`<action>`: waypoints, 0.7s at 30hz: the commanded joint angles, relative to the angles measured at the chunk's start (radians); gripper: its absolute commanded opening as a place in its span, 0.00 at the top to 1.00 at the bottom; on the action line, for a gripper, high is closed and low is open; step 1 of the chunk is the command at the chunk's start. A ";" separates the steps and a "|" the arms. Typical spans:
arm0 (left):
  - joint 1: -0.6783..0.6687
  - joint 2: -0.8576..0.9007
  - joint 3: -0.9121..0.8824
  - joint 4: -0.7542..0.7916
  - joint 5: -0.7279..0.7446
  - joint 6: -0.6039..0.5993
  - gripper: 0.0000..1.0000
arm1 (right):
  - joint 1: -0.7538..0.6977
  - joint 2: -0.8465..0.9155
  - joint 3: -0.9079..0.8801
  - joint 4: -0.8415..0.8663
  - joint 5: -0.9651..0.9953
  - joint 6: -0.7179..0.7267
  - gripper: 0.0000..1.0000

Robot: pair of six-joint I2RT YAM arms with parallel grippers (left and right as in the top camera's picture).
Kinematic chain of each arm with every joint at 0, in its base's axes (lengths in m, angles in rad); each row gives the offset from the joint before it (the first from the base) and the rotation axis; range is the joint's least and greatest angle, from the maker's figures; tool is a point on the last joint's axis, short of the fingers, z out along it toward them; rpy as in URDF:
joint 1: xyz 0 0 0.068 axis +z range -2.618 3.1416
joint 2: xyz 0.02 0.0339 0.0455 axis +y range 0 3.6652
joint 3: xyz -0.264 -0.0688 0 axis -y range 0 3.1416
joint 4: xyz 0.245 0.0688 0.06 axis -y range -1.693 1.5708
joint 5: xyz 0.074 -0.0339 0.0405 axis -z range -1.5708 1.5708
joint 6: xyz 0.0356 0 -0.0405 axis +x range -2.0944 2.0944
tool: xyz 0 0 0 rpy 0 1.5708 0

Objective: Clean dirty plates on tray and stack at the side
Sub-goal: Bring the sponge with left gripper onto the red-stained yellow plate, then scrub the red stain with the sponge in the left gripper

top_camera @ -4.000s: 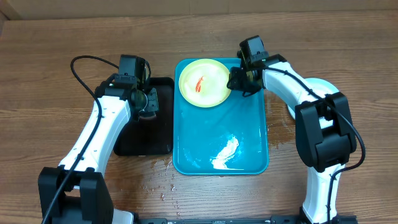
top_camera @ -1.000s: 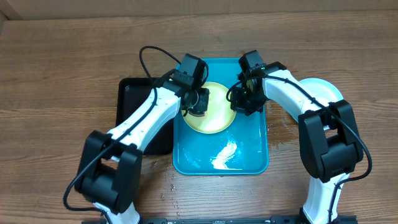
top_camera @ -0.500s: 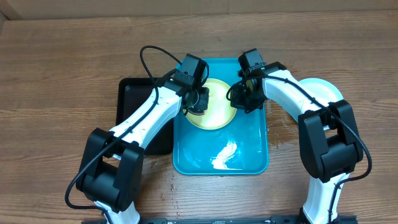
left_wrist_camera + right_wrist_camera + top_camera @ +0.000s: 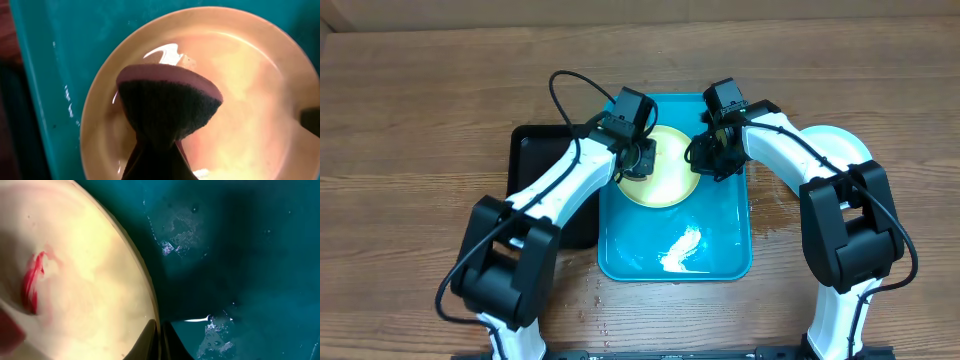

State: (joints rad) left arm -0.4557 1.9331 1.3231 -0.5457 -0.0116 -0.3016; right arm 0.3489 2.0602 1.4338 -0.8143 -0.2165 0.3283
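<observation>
Left pincer (image 4: 156, 165) clamped on fuzzy sponge (image 4: 167, 102), right pincer (image 4: 159, 336) pinching glossy round plate (image 4: 85, 280)

Black tray (image 4: 528, 150), dark sponge (image 4: 167, 107), wooden table (image 4: 420, 120)

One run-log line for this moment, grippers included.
step: scrub | left gripper: shut on sponge over yellow plate | right gripper: shut on yellow plate rim | red smear: present | teal tray: holds yellow plate

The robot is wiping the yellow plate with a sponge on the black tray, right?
Not quite. The yellow plate being wiped with the sponge sits on the teal-blue tray, not the black tray beside it. The overhead view shows this.
</observation>
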 commanded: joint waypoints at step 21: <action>0.018 0.192 0.103 0.064 0.537 0.032 0.96 | 0.005 -0.018 -0.008 0.002 0.017 -0.068 0.96</action>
State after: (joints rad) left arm -0.4191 2.0861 1.3724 -0.4477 0.3729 -0.2661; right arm 0.3466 2.0602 1.4338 -0.8165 -0.1936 0.2829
